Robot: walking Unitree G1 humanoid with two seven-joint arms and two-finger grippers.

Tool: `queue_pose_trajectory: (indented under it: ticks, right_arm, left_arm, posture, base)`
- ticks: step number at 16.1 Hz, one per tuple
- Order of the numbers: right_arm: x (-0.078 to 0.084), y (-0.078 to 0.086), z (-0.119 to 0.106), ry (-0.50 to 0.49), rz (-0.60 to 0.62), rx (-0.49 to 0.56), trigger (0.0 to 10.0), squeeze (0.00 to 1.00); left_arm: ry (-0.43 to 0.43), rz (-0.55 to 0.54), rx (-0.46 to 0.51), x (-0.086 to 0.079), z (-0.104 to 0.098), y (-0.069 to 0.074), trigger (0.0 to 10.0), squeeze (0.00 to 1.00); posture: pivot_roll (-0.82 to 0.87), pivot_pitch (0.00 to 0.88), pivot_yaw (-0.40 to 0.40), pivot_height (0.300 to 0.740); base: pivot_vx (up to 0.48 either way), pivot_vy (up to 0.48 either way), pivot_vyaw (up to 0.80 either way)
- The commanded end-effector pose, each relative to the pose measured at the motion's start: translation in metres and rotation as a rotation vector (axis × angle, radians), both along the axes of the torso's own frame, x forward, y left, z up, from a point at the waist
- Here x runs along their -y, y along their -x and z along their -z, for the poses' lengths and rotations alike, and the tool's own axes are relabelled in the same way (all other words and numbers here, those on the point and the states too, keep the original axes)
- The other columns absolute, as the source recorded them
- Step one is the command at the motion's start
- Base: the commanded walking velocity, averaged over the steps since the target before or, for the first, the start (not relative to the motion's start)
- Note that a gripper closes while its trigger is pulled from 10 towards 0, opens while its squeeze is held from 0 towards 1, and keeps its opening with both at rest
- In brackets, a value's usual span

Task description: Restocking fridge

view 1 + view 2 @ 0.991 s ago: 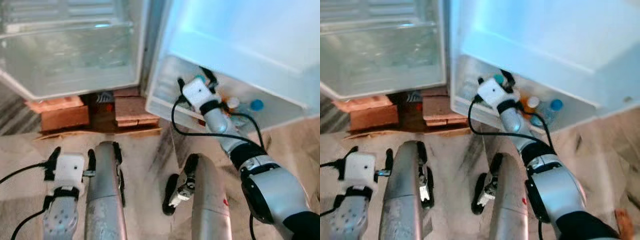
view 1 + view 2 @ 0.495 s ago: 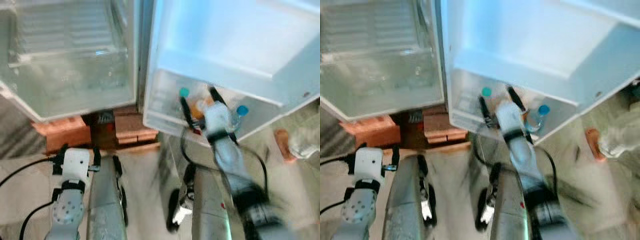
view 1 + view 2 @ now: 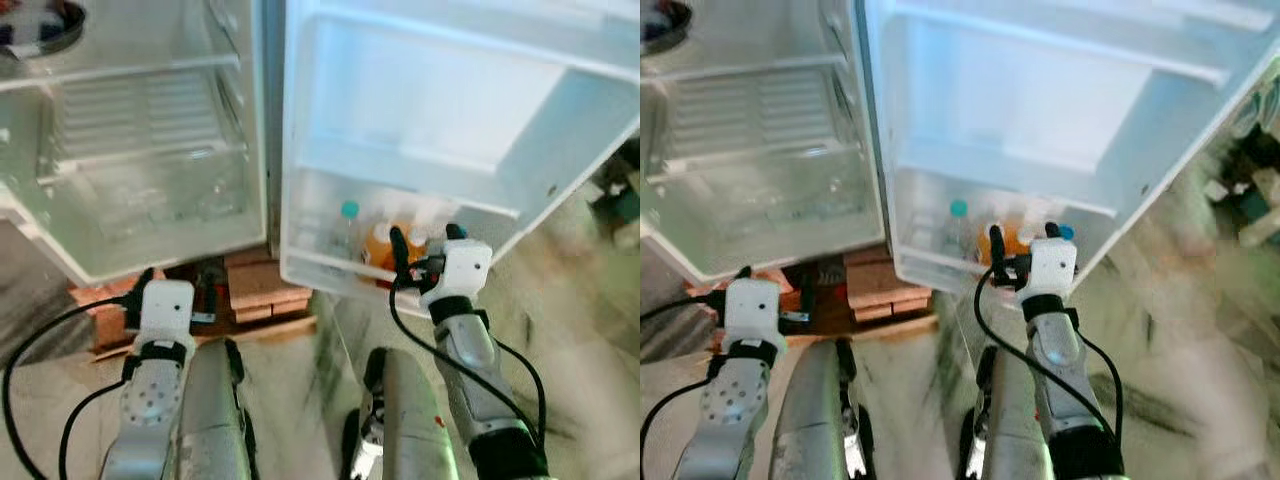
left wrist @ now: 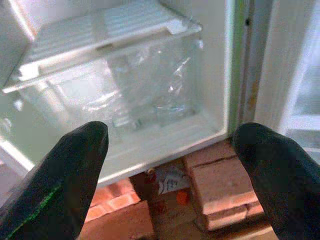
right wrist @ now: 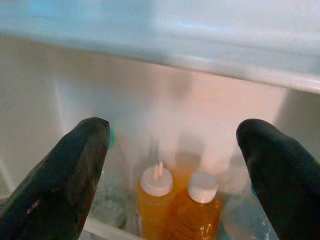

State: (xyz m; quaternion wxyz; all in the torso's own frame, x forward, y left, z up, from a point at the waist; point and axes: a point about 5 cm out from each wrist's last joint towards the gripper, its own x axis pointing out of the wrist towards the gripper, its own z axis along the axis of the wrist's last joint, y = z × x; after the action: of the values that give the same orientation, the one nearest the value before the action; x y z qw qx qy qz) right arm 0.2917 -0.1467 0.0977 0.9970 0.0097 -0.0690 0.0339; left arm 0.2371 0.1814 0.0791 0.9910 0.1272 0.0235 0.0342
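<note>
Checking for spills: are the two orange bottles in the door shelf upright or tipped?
Upright. Both orange bottles stand side by side in the door shelf, white caps on top.

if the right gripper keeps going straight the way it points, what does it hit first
Most likely the two orange bottles in the fridge door's bottom bin. The open right gripper points right at them, fingers spread to either side. Depth is unclear, so the bin's front lip could come first.

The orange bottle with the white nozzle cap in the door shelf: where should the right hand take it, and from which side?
Grip the neck just under the white cap of the orange bottle, coming from above. It stands upright, packed beside a second orange bottle, with its body showing above the shelf rail. The right hand is open.
</note>
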Motion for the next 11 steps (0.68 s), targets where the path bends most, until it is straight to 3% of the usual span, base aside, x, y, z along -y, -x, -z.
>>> queue_pose_trajectory:
  ticks: [1,5,8,11]
  right_arm:
    - [0.008,-0.001,-0.003,-0.009,0.04,-0.002,10.0,0.0]
    - [0.008,0.0,0.001,-0.037,0.073,-0.038,10.0,0.0]
    - [0.007,-0.003,0.001,-0.034,0.069,-0.044,10.0,0.0]
    - [0.014,-0.002,0.007,-0.046,0.1,-0.085,10.0,0.0]
  left_arm:
    - [0.006,0.019,-0.017,0.003,0.005,0.001,10.0,0.0]
    - [0.002,0.05,-0.003,0.009,0.004,-0.003,10.0,0.0]
    - [0.001,0.096,0.024,0.018,0.0,-0.017,10.0,0.0]
    - [0.028,0.113,-0.009,0.025,0.006,-0.017,10.0,0.0]
  posture:
    - [0.21,0.092,-0.071,0.588]
    - [0.21,0.064,-0.064,0.628]
    - [0.2,0.049,-0.066,0.663]
    - [0.2,0.042,-0.098,0.688]
  base:
    - [0.0,0.0,0.0]
    - [0.0,0.0,0.0]
    - [0.0,0.0,0.0]
    - [0.0,0.0,0.0]
